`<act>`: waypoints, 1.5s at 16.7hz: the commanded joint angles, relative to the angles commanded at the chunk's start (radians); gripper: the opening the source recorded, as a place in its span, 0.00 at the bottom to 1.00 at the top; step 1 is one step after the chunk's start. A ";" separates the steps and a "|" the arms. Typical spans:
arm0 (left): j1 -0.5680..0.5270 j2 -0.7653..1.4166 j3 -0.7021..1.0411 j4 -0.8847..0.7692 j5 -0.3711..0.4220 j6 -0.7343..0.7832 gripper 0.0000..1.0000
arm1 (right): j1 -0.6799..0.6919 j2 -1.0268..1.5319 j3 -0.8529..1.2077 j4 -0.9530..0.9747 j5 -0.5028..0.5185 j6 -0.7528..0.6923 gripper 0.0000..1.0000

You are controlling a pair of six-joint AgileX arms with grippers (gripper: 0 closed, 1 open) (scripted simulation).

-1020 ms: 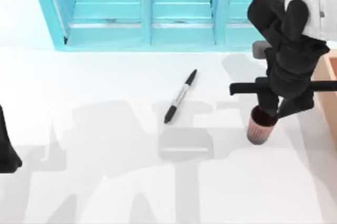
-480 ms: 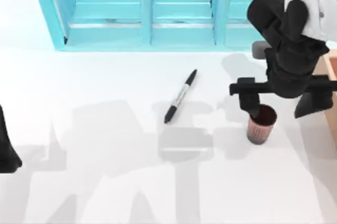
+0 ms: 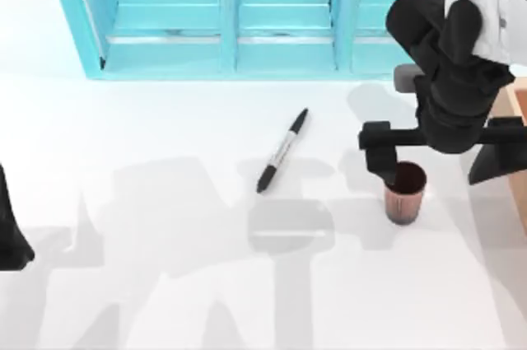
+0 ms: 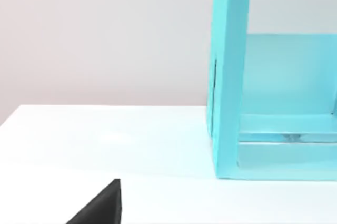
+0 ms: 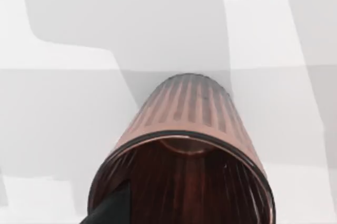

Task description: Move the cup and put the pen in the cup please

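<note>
The right claw (image 3: 436,165) is hanging over the right part of the white counter (image 3: 165,284), and its two black fingers are spread wide apart; one finger (image 3: 380,156) is reaching down beside the rim of the cup (image 3: 404,192), on the side facing the pen, and the other finger (image 3: 494,156) is sitting well off to the right, so the claw is open and gripping nothing. The small reddish-brown cup is standing upright on the counter; in the right wrist view the cup (image 5: 184,155) is showing its ribbed side and its dark inside, with one black finger tip (image 5: 110,208) sitting at its rim.

The pen (image 3: 282,150) is lying flat on the counter near the middle, slanted, with its black cap pointing toward the blue cabinet (image 3: 222,12); it is lying apart from the cup, on the cup's left side, with bare counter between them.

The blue cabinet is standing along the far edge of the counter, behind the pen; a tan box edge (image 3: 517,132) is showing at the right side, close to the right arm.

The left arm is sitting parked at the left edge of the counter (image 3: 10,235); whether its claw is open or closed cannot be told.
</note>
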 joint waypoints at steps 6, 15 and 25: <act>0.000 0.000 0.000 0.000 0.000 0.000 1.00 | 0.001 0.016 0.171 -0.168 0.000 0.001 1.00; 0.000 0.000 0.000 0.000 0.000 0.000 1.00 | -0.006 0.012 0.611 -0.600 0.000 -0.006 1.00; 0.000 0.000 0.000 0.000 0.000 0.000 1.00 | 0.037 0.140 0.650 -0.471 -0.047 0.164 1.00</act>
